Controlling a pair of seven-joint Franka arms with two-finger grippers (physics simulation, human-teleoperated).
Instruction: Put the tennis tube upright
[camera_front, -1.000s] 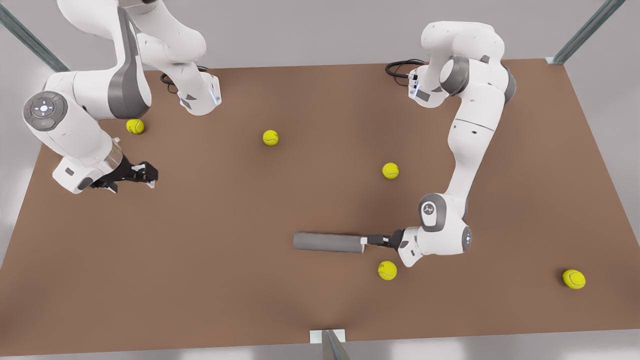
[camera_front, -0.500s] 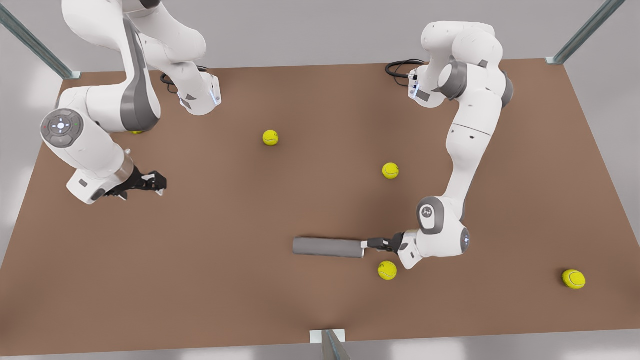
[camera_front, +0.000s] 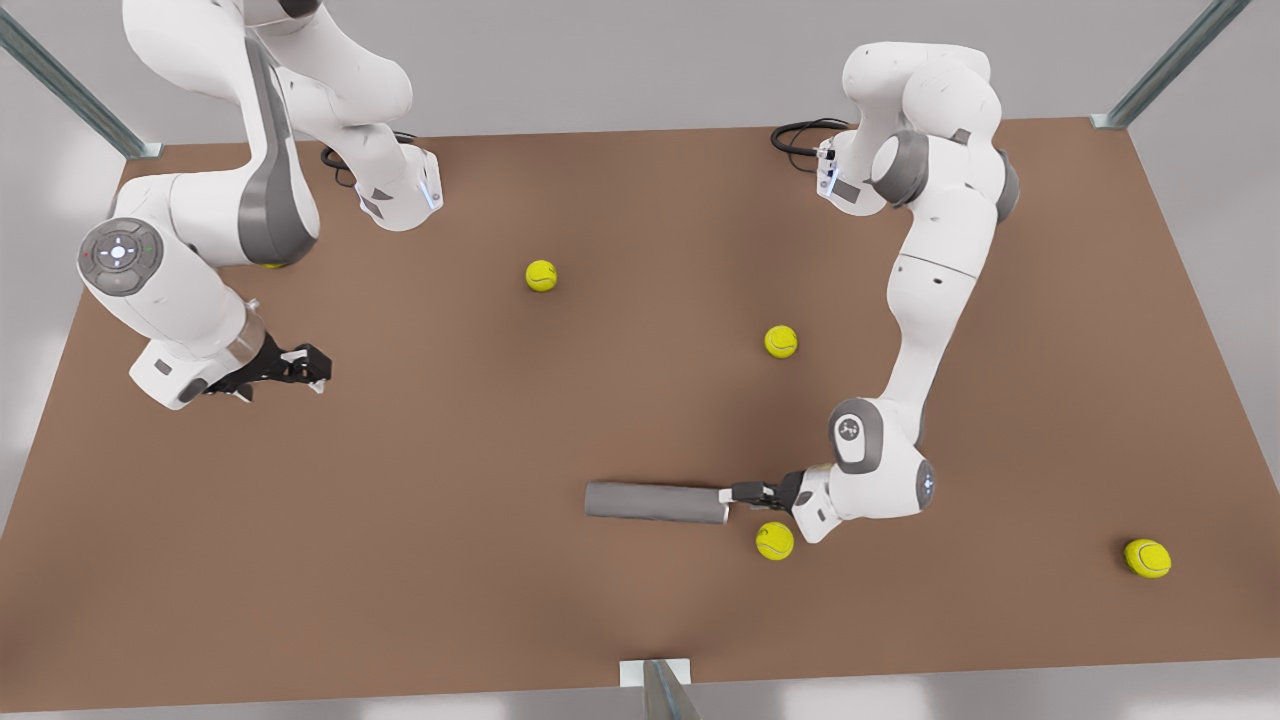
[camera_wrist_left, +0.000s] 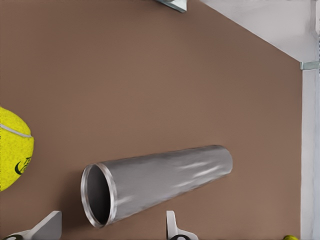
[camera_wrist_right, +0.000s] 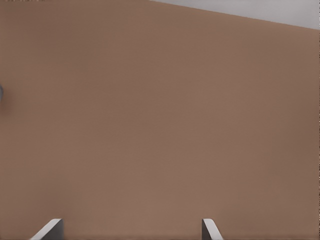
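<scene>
Tennis tube (camera_front: 655, 502): plain grey cylinder with a brushed metallic sheen, lying on its side on the near middle of the brown surface (camera_front: 450, 560); in the left wrist view (camera_wrist_left: 160, 185) its hollow open end with a lighter rim faces the camera.
Writing: no readable label on the tube; a dark curved mark on the tennis ball (camera_wrist_left: 14, 150) beside it is too partial to read.
Left claw (camera_front: 738, 492): at the tube's right end in the front view, fingers (camera_wrist_left: 172, 227) apart, flanking the open mouth.
Right claw (camera_front: 308, 362): waiting over the far left of the surface, fingers (camera_wrist_right: 50, 229) apart, nothing between them.
Tennis balls: fuzzy yellow-green spheres scattered about; one (camera_front: 774, 540) lies just near the left claw.
</scene>
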